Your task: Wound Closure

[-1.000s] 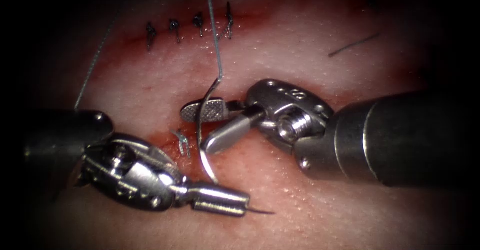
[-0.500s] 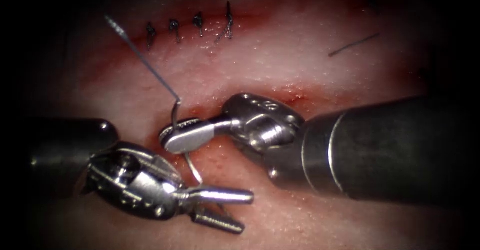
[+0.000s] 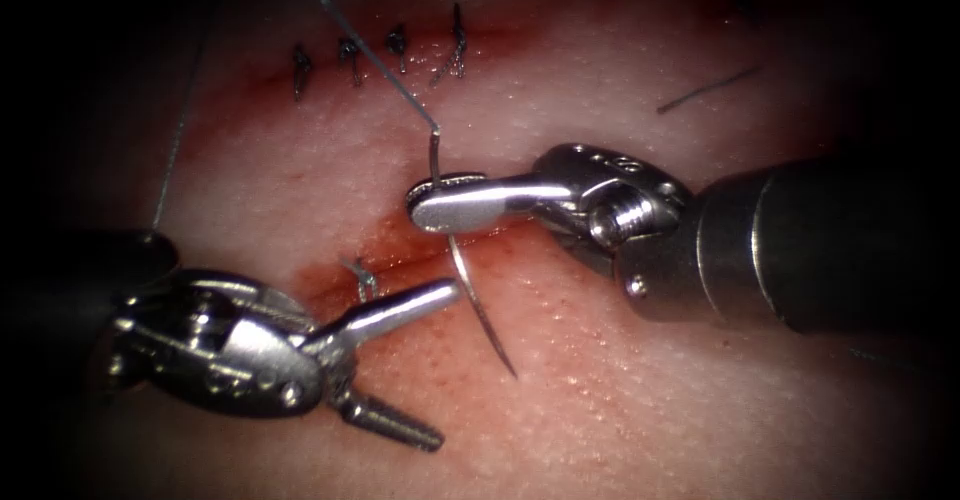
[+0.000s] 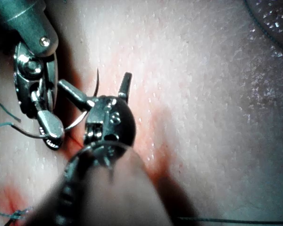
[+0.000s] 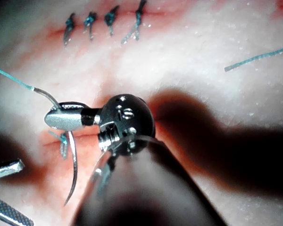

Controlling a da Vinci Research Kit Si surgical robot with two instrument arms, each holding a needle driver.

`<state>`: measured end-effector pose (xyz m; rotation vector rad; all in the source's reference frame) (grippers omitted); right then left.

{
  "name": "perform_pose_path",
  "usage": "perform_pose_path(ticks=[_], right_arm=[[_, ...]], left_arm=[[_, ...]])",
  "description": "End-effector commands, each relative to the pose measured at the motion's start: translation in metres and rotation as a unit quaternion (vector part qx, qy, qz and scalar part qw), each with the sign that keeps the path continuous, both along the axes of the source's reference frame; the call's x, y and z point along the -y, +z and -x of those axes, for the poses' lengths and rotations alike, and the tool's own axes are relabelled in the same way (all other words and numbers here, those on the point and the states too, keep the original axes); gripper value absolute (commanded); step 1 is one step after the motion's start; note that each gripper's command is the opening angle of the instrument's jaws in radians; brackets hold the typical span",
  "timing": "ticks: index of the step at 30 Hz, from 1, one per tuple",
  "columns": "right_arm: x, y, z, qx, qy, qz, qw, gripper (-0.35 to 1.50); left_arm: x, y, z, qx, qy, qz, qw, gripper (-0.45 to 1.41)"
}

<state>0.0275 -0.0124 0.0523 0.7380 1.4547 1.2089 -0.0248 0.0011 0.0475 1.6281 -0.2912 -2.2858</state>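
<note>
Pale pink pork-belly tissue [image 3: 620, 400] stained with red fluid [image 3: 400, 250] makes up the background of the endoscope view, the dark vignette closing round it. Toward eleven o'clock runs a row of four dark knotted stitches [image 3: 375, 52] along the closed part of the cut; a short loose cut end of thread [image 3: 708, 89] lies toward one o'clock. Entering from three o'clock, the right arm's silver needle driver [image 3: 440, 203] has its jaws clamped on the curved steel needle [image 3: 478, 310] close to its swaged end. The needle's body hangs below the jaws toward six o'clock with its point free above the tissue, not in it. Thin grey thread [image 3: 370, 52] rises from the swage toward eleven o'clock. From eight o'clock comes the left arm's silver needle driver [image 3: 425, 360], jaws spread apart and holding nothing, its upper jaw just beside a small knotted stitch [image 3: 362, 278] at the cut.

Seen from the left wrist, the left tool [image 4: 96, 92] shows its jaws splayed and empty, with the needle [image 4: 87, 106] arching between it and the right tool [image 4: 53, 136]; the grip itself is hard to make out here.

Seen from the right wrist, the right tool [image 5: 61, 117] is closed on the needle [image 5: 74, 169] near the thread [image 5: 12, 77] end, the curve hanging clear over the tissue [image 5: 188, 61]. The four stitches [image 5: 104, 19] sit beyond, and the open left tool [image 5: 4, 188] lies near.
</note>
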Motion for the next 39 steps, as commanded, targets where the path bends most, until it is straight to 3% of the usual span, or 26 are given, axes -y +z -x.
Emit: perform_pose_path(ticks=[1, 6, 12, 13, 20, 23, 34, 36, 39], right_arm=[[0.0001, 0.0007, -0.0003, 0.009, 0.009, -0.014, 1.0, -0.35], [0.0002, 0.0006, 0.0, 0.002, 0.037, -0.11, 0.993, -0.35], [0.001, 0.0001, -0.0004, -0.007, 0.032, -0.132, 0.991, -0.35], [0.0011, 0.0, -0.0005, -0.008, 0.033, -0.135, 0.99, -0.35], [0.001, -0.0002, -0.001, -0.01, 0.035, -0.139, 0.99, -0.35], [0.0009, -0.0004, -0.0009, -0.016, 0.038, -0.142, 0.989, -0.35], [0.0021, -0.0013, -0.0019, -0.028, 0.024, -0.168, 0.985, -0.35], [0.0023, -0.0014, -0.0021, -0.031, 0.023, -0.168, 0.985, -0.35], [0.0025, -0.0015, -0.0023, -0.03, 0.022, -0.168, 0.985, -0.35]], left_arm=[[0.0004, 0.0008, 0.0008, -0.005, -0.006, 0.006, 1.0, 0.98], [-0.0003, 0.002, 0.0011, -0.014, -0.062, 0.03, 0.998, 0.96], [-0.0014, 0.003, 0.0006, 0.018, -0.127, 0.045, 0.991, 0.81], [-0.0013, 0.0034, 0.0006, 0.022, -0.129, 0.048, 0.99, 0.73], [-0.0003, 0.0041, 0.0022, 0.037, -0.115, 0.057, 0.991, 0.73], [-0.0002, 0.0041, 0.0022, 0.041, -0.11, 0.057, 0.991, 0.84], [-0.0004, 0.0044, 0.0022, 0.042, -0.109, 0.058, 0.991, 0.76], [-0.0005, 0.0045, 0.0021, 0.042, -0.109, 0.058, 0.991, 0.73], [-0.0005, 0.0045, 0.002, 0.044, -0.107, 0.058, 0.992, 0.41]])
